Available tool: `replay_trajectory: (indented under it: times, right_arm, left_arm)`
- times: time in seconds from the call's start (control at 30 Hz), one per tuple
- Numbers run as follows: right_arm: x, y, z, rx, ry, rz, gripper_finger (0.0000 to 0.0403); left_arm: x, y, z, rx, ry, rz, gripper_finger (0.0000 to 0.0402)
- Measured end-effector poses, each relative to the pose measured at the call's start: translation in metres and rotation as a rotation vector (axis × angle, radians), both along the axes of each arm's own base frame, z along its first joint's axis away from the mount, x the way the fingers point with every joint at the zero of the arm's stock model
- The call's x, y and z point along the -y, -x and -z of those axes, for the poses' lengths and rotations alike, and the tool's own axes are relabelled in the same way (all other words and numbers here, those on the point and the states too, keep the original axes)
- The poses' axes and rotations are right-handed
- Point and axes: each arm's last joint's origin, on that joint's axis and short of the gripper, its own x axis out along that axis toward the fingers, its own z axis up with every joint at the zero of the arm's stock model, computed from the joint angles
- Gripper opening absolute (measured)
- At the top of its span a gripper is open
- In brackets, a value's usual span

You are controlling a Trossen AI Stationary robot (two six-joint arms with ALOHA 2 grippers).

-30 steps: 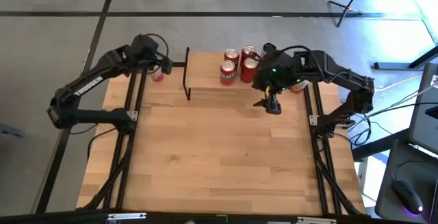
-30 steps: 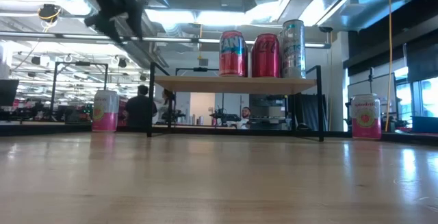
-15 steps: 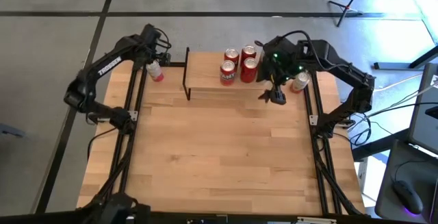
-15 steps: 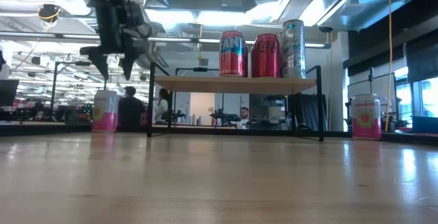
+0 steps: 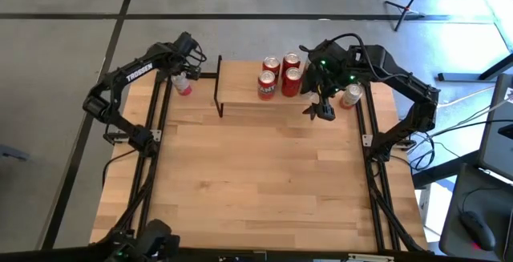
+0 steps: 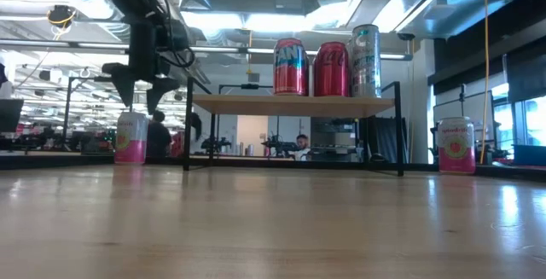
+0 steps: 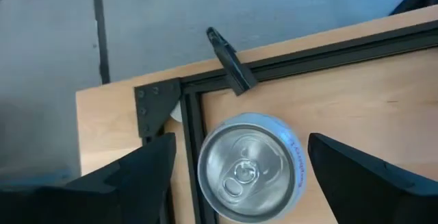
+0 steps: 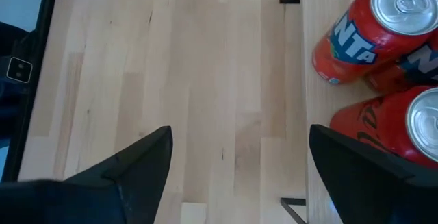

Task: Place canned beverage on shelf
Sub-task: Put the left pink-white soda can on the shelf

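A pink-and-white can point(image 5: 183, 86) stands upright on its base at the table's far left corner, left of the shelf point(image 5: 240, 86); it also shows in the low view point(image 6: 130, 136). My left gripper point(image 6: 135, 76) is open just above it, its fingers on either side of the silver can top point(image 7: 250, 176) without touching. Several red cans point(image 5: 272, 76) stand on the shelf top point(image 6: 294, 104). A second pink can point(image 5: 350, 95) stands right of the shelf. My right gripper point(image 5: 325, 110) is open and empty, above the table at the shelf's right near corner.
Black frame rails point(image 7: 195, 114) run along the table's edges beside the left can. The shelf's black leg point(image 5: 220, 86) stands close to the right of that can. The shelf's left half and the table's near half point(image 5: 256, 190) are bare wood. People show in the room behind point(image 6: 158, 134).
My left gripper has come down toward the pink can at the far left and now hangs just over its top, still open. My right gripper has shifted a little toward the table's far right, uncovering the pink can right of the shelf. No can has moved.
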Motion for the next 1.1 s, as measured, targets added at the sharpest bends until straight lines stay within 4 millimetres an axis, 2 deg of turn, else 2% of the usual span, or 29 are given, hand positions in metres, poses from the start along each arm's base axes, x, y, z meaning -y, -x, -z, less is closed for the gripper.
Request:
replay_trajectory:
  times: [0.4, 0.77, 1.0, 1.1]
  right_arm:
    - [0.000, 0.000, 0.000, -0.003, 0.008, 0.007, 0.0331]
    - [0.001, -0.001, 0.000, 0.001, 0.017, 0.013, 0.0331]
    - [0.001, -0.002, -0.001, 0.015, 0.024, 0.012, 0.0331]
    - [0.001, -0.002, -0.001, 0.020, 0.025, 0.012, 0.0331]
  left_arm:
    - [-0.010, 0.001, 0.023, 0.001, 0.142, 0.002, 0.0316]
    - [-0.008, 0.006, 0.025, 0.140, 0.256, 0.008, 0.0312]
    - [-0.005, 0.005, 0.023, 0.167, 0.283, 0.018, 0.0273]
    - [0.003, 0.003, 0.016, 0.211, 0.325, 0.046, 0.0259]
